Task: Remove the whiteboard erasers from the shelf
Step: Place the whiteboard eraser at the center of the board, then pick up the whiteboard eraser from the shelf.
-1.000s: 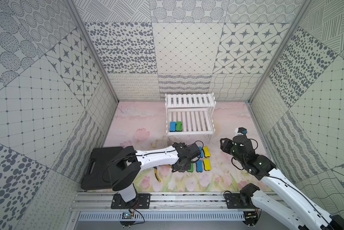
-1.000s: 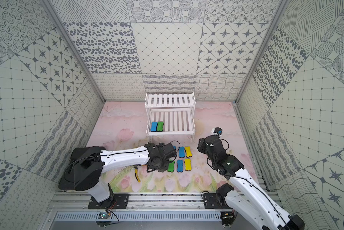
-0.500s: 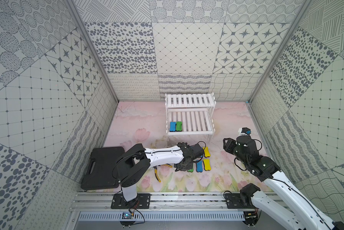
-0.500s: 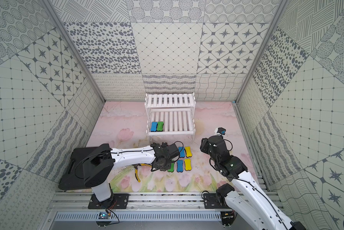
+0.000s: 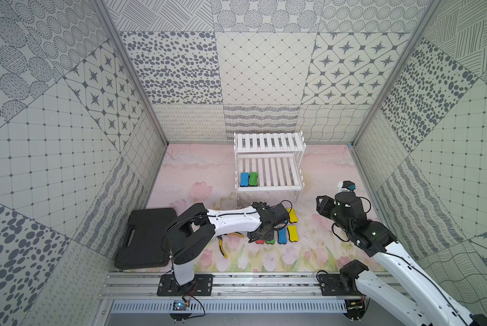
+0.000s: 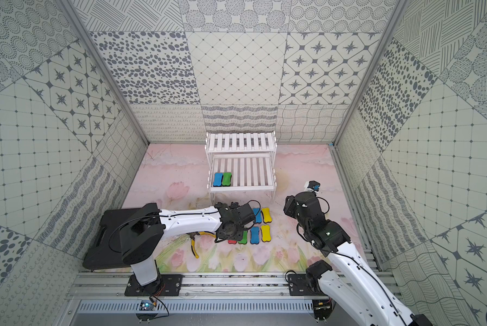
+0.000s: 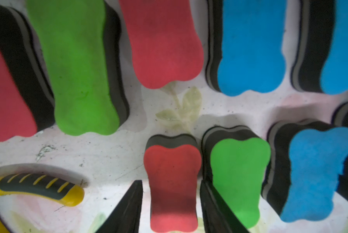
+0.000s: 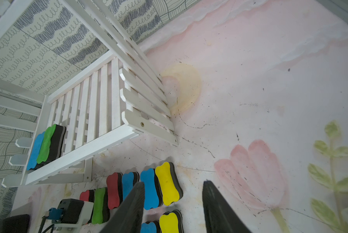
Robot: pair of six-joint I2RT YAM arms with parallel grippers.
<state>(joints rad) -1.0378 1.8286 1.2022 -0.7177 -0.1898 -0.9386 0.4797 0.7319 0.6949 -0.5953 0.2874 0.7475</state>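
- The shelf [image 5: 267, 141] stands at the back of the desk [image 5: 197, 169], near the rear wall, and shows in both top views.
- Two erasers sit on its lower tier, a blue eraser [image 5: 244, 179] and a green eraser [image 5: 253, 179]. They lie side by side and touching, at the front corner on the robot's left.
- The other erasers lie on the desk in front of the shelf in two short rows, coloured tops up. A yellow pair [image 5: 292, 224] forms the end nearer the right arm.
- The left gripper [image 7: 171, 182] is low over the near row. Its fingers stand apart, one on each side of a red eraser [image 7: 172, 161] that rests on the desk.
- A sliver of desk shows between that eraser and one finger. The other finger is at or touching its edge, and I cannot tell which.
- Just beside the red eraser in the same row lie a green one [image 7: 239, 171] and then a blue one [image 7: 318, 171].
- The right gripper [image 8: 173, 182] is raised beside the shelf's right end, well apart from the left arm. Its fingers are spread with nothing held between them.
- Yellow-handled pliers [image 5: 222, 245] lie on the desk under the left arm, near the eraser rows.
- A black case [image 5: 146, 237] lies shut at the front left corner.
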